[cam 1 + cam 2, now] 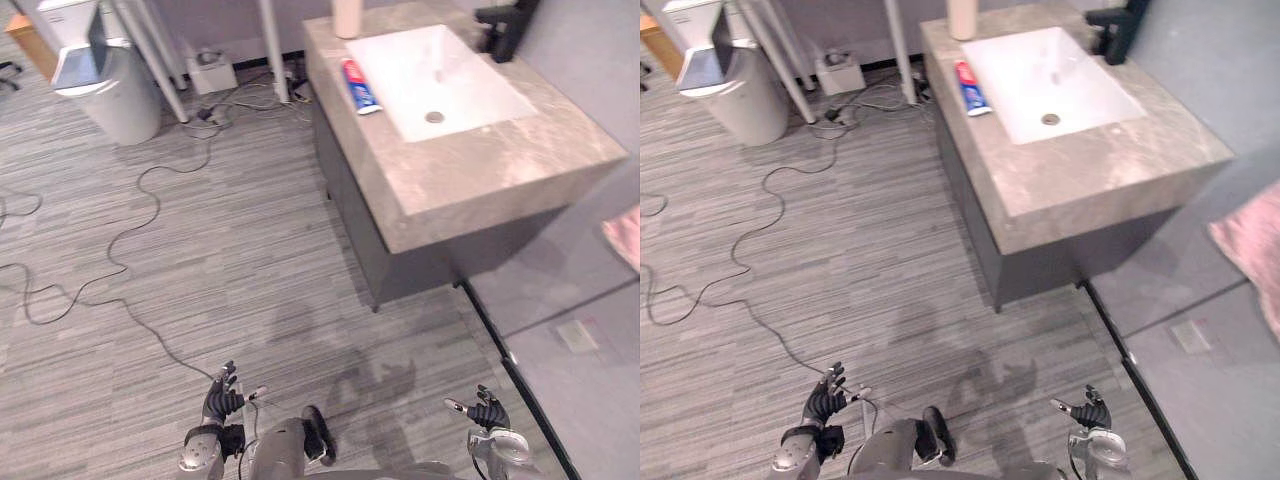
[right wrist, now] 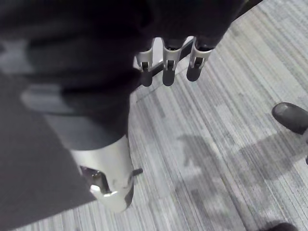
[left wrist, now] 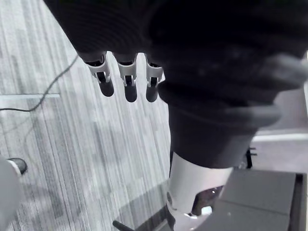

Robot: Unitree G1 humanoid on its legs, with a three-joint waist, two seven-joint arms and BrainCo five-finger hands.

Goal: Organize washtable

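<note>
While the left hand [image 1: 222, 401] and right hand [image 1: 484, 411] hang empty, fingers loose, above striped grey floor [image 1: 230, 230], a toothpaste tube [image 1: 360, 86] lies beside the washtable's [image 1: 480, 165] white basin [image 1: 420, 70].

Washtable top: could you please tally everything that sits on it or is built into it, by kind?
Toothpaste tube: 1
Pale cylindrical container, cut off by the view's edge: 1
Black faucet: 1
White basin: 1
Total: 4
</note>
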